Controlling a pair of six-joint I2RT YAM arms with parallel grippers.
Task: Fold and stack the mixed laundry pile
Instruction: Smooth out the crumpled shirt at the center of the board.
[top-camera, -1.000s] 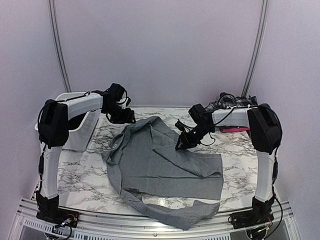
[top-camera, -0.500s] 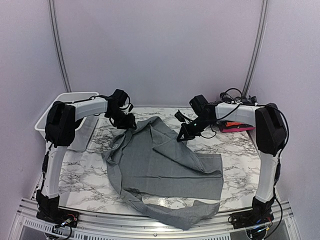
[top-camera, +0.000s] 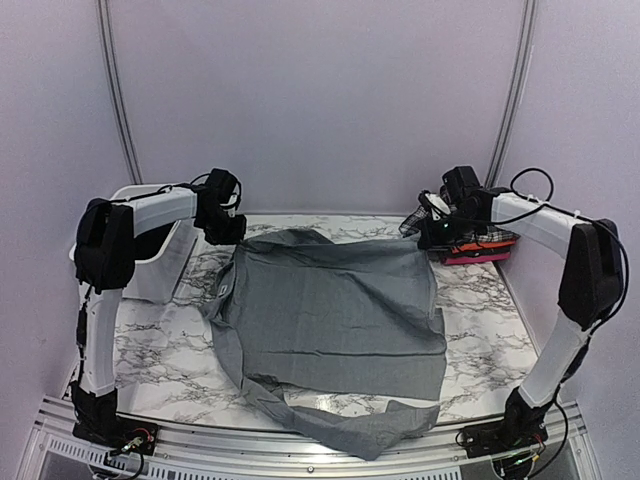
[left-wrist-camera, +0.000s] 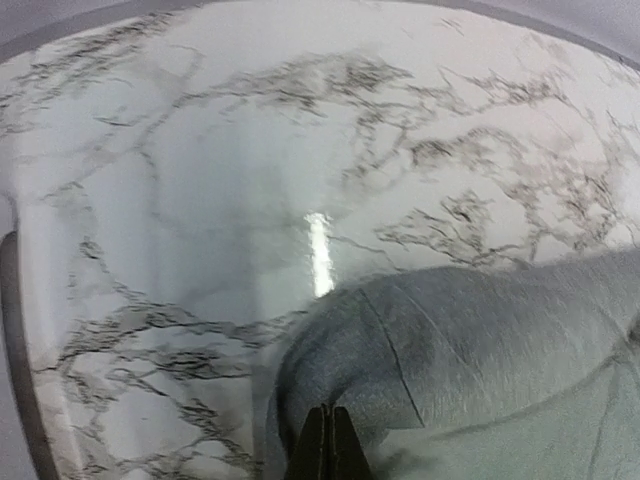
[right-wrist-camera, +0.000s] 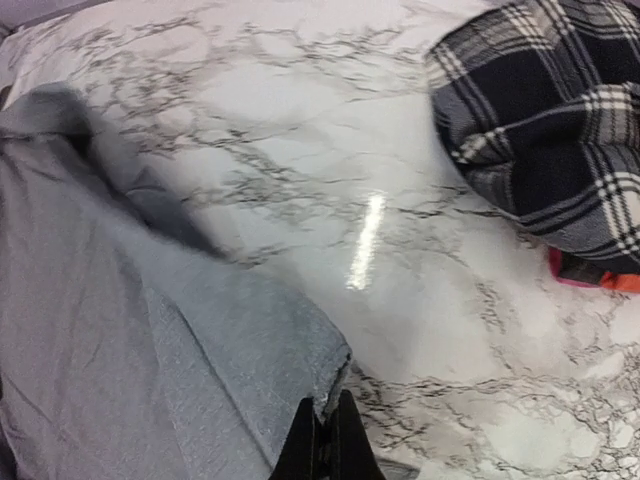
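A grey collared shirt (top-camera: 330, 310) lies spread across the marble table (top-camera: 160, 345), its far edge stretched between both grippers. My left gripper (top-camera: 226, 230) is shut on the shirt's far left corner; in the left wrist view its tips (left-wrist-camera: 330, 418) pinch a fold of the grey cloth (left-wrist-camera: 480, 320). My right gripper (top-camera: 432, 236) is shut on the far right corner, and the right wrist view shows the tips (right-wrist-camera: 327, 412) clamping the cloth edge (right-wrist-camera: 120, 350). A black-and-white plaid piece (right-wrist-camera: 545, 130) sits on a red-pink piece (right-wrist-camera: 590, 276) just beyond.
A white plastic basket (top-camera: 150, 255) stands at the far left behind the left arm. The plaid and red-pink stack (top-camera: 478, 248) occupies the far right corner. One grey sleeve (top-camera: 370, 432) drapes over the table's near edge by the rail.
Both grippers have shut on the shirt's far edge. The right one swung out to the right and back, the left shifted slightly left, pulling the bunched upper part flat and wide.
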